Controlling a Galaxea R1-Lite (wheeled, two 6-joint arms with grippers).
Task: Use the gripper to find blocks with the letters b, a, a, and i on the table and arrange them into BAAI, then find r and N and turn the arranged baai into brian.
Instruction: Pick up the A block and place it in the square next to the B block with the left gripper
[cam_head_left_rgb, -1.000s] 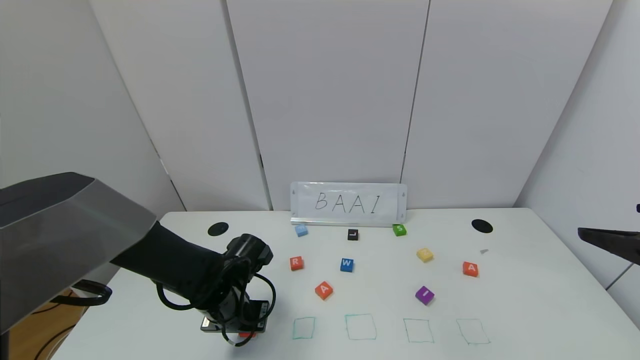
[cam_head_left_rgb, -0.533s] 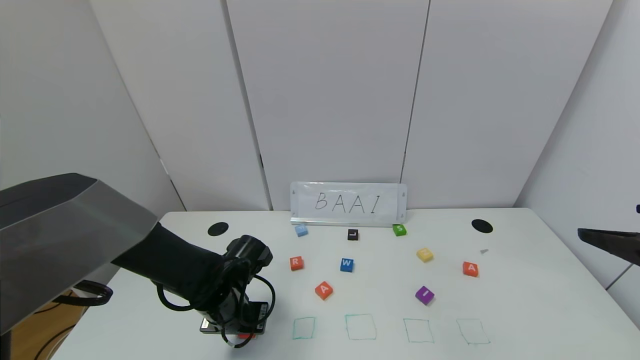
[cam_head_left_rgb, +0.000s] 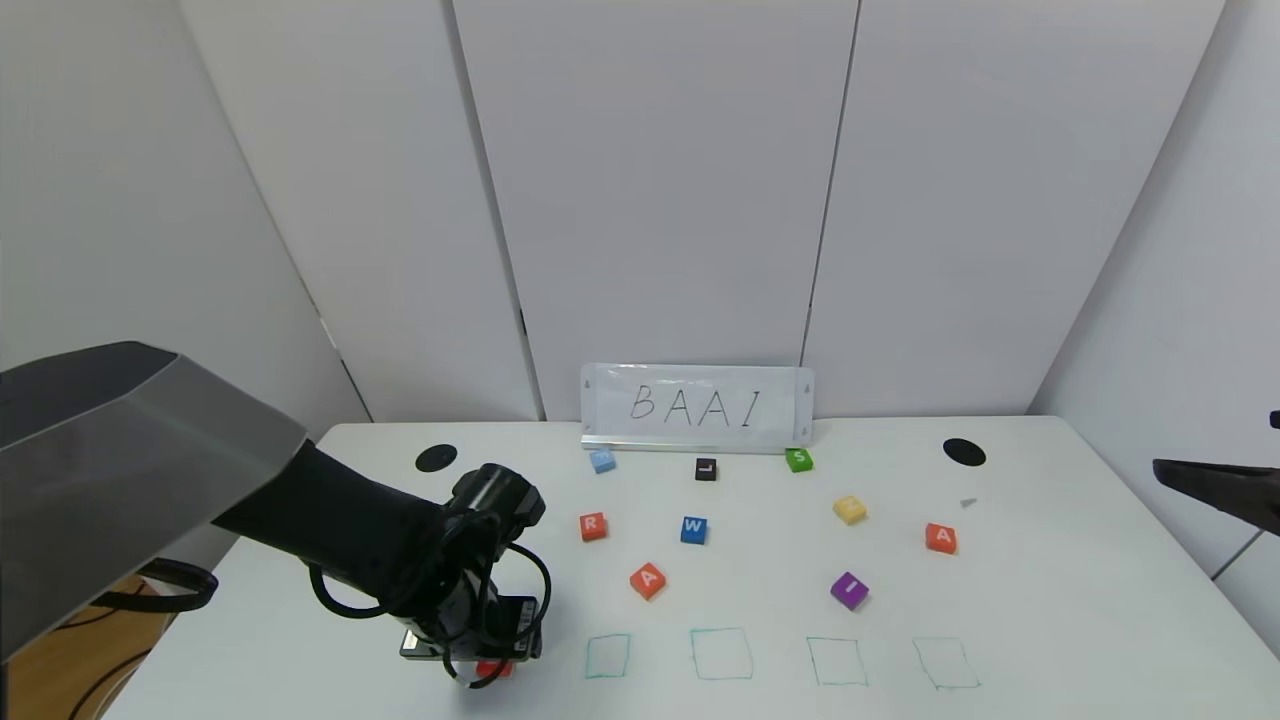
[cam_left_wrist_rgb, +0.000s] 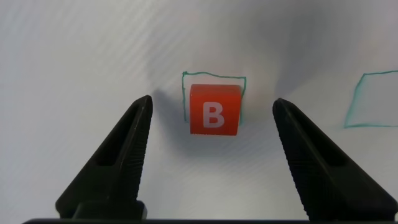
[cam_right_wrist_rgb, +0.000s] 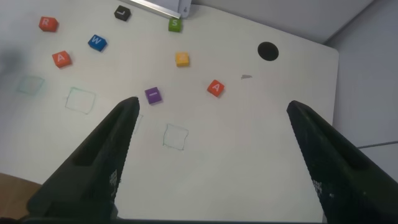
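One B block (cam_left_wrist_rgb: 214, 116) sits free between the open left hand (cam_left_wrist_rgb: 211, 134) fingers.

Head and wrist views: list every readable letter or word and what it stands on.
"BAAI": white sign
"B": orange-red block
"R": orange-red block
"W": blue block
"A": two orange-red blocks
"I": purple block
"L": black block
"S": green block
Unreadable: light blue block, yellow block

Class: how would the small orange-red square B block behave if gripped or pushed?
The orange-red B block looks rigid and probably light. Flat faces suggest it slides rather than rolls. Its low, squat shape makes tipping unlikely between the open left gripper.
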